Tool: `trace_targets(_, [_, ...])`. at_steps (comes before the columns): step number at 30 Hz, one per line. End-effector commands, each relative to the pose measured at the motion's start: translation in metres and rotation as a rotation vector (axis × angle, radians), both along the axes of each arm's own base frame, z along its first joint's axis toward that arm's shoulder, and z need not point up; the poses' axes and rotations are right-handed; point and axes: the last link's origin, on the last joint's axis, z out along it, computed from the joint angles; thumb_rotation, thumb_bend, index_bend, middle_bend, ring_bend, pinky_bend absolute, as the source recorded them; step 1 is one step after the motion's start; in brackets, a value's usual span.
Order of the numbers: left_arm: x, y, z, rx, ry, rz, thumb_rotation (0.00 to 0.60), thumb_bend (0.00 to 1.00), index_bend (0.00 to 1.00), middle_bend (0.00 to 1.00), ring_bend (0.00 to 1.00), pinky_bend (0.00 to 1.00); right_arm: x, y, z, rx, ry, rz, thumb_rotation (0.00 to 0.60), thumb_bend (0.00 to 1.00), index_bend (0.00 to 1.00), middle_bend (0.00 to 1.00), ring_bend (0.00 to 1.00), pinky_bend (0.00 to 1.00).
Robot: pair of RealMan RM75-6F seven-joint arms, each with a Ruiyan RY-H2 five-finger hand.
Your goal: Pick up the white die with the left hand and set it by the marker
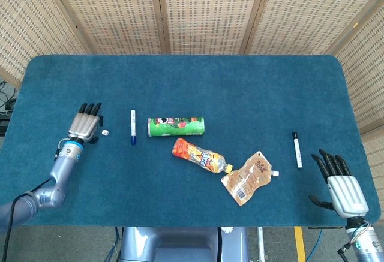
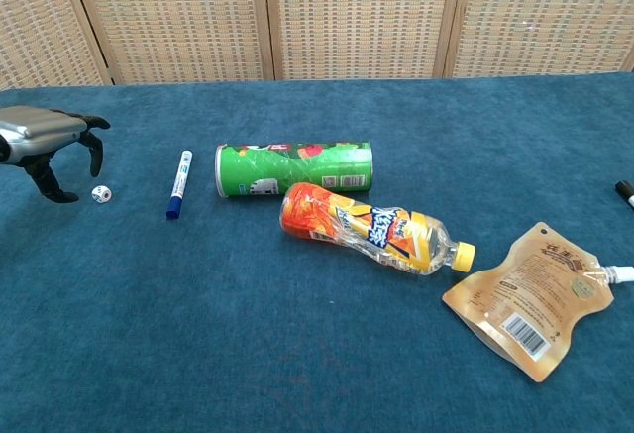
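The small white die lies on the blue cloth, a short way left of a blue-capped marker. My left hand is down at the cloth just left of the die, fingers spread and curved down, holding nothing; a fingertip is close to the die without touching it. My right hand is held open above the table's near right corner, beside a black marker.
A green chip can lies on its side right of the blue marker. An orange drink bottle and a tan pouch lie nearer the front. Wicker screens stand behind the table.
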Motion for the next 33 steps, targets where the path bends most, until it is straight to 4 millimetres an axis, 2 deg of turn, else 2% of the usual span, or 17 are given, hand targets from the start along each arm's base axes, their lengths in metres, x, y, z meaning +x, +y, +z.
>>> trace_targets(1, [0.001, 0.001, -0.002, -0.003, -0.003, -0.001, 0.600, 0.30, 0.42, 0.00, 0.00, 0.00, 0.000, 0.000, 0.000, 0.000, 0.000, 0.000, 0.600, 0.21, 0.00, 0.00, 0.00, 0.00])
trace_targets(14, [0.010, 0.004, -0.014, -0.016, 0.000, -0.012, 0.600, 0.30, 0.43, 0.00, 0.00, 0.00, -0.001, 0.000, 0.002, -0.005, -0.006, -0.002, 0.600, 0.21, 0.00, 0.00, 0.00, 0.00])
trace_targets(33, [0.014, 0.003, -0.020, -0.026, 0.018, -0.026, 0.600, 0.32, 0.46, 0.00, 0.00, 0.00, -0.001, -0.001, 0.003, -0.017, -0.010, 0.006, 0.600, 0.21, 0.00, 0.00, 0.00, 0.00])
